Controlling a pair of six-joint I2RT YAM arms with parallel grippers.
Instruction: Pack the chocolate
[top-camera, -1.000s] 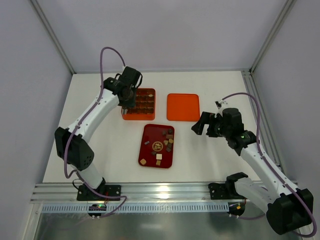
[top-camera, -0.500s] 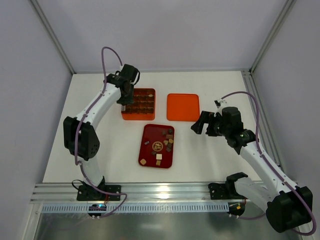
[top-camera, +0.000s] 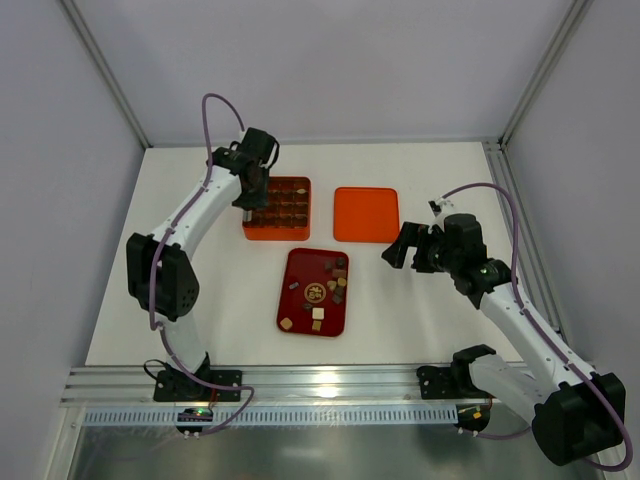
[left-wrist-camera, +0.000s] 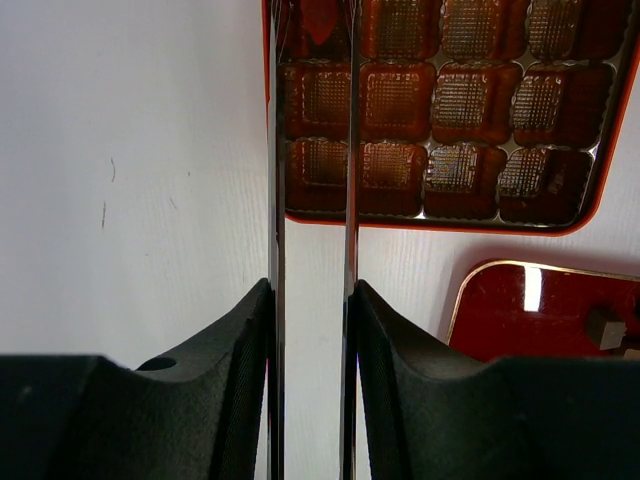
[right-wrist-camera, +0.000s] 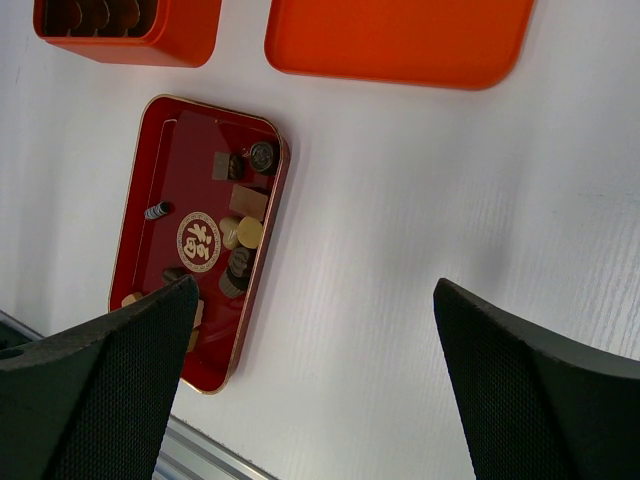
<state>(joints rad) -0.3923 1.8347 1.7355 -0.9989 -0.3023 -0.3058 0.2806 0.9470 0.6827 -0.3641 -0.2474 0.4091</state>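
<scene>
Several small chocolates (top-camera: 330, 283), dark brown, tan and cream, lie loose in the dark red tray (top-camera: 296, 300); they also show in the right wrist view (right-wrist-camera: 240, 232). The orange box (top-camera: 277, 232) with a grid of brown cells stands behind it, also in the left wrist view (left-wrist-camera: 590, 150). My left gripper (top-camera: 243, 203) hovers over the box's left edge; in the left wrist view (left-wrist-camera: 312, 292) it is shut on metal tweezers (left-wrist-camera: 277, 150) whose blades reach over the left cells. My right gripper (top-camera: 398, 252) is open and empty above the table right of the red tray, also in its wrist view (right-wrist-camera: 315, 288).
A flat orange lid (top-camera: 366, 214) lies right of the box, also in the right wrist view (right-wrist-camera: 400, 35). The red tray shows in the right wrist view (right-wrist-camera: 150, 150). A metal rail (top-camera: 330, 380) runs along the table's near edge. Frame posts stand at the back corners.
My left arm swung its elbow inward and the gripper with the tweezers shifted slightly left and back over the box's left edge. The right arm barely moved.
</scene>
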